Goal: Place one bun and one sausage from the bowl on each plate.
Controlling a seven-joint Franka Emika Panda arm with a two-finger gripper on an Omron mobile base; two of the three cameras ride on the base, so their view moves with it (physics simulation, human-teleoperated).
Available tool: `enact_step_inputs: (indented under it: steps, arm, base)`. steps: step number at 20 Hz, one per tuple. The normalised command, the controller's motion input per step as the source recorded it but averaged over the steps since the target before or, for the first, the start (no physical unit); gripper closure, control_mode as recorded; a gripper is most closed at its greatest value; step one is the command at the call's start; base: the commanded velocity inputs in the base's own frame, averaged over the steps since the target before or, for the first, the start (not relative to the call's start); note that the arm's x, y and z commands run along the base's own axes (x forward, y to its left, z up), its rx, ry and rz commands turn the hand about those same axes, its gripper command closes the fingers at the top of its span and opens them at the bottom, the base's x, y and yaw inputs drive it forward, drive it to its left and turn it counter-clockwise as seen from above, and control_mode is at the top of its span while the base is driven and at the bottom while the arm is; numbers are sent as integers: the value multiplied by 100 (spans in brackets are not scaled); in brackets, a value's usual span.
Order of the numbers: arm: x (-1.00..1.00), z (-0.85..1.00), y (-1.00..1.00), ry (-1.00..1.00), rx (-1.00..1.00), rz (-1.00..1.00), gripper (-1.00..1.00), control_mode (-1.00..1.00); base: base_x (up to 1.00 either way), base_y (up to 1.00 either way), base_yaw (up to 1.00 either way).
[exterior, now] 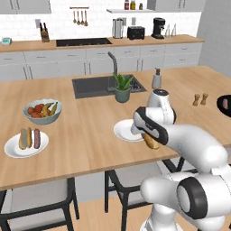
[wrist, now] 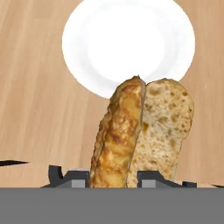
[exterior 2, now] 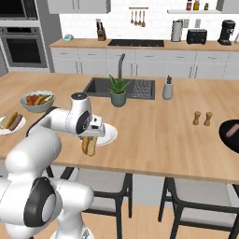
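My gripper (wrist: 113, 179) is shut on a split golden bun (wrist: 140, 131), which hangs above the wooden counter just short of a bare white plate (wrist: 127, 39). From the base cameras the bun (exterior: 151, 142) (exterior 2: 88, 145) hangs under my hand at the near edge of that plate (exterior: 124, 131) (exterior 2: 108, 135). A second white plate (exterior: 13, 151) (exterior 2: 3, 130) at the far left holds a bun and a sausage. The black bowl (exterior 2: 224, 135) (exterior: 221, 104) sits at the right edge with a sausage (exterior 2: 231, 131) in it.
A pale grey fruit bowl (exterior: 43, 112) stands behind the left plate. A potted plant (exterior: 122, 88), a sink (exterior: 92, 85), a soap bottle (exterior: 156, 79) and two small shakers (exterior: 200, 99) sit farther back. Dark chairs (exterior: 122, 180) stand under the counter's near edge.
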Motion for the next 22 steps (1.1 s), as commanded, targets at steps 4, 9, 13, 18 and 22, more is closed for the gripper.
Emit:
enact_step_inputs:
  steps: [4,9,13,18,22]
  arm:
    - [68,0,21,1,0,1,100,-100]
    - [100,0,14,11,0,5,100,-100]
    - [100,0,35,15,0,6,100,-100]
    - [100,-31,33,11,0,10,100,-100]
    - [76,-61,15,13,-4,12,100,-100]
  base:
    - [19,9,0]
    - [0,0,0]
    - [0,0,0]
    - [0,0,0]
    - [0,0,0]
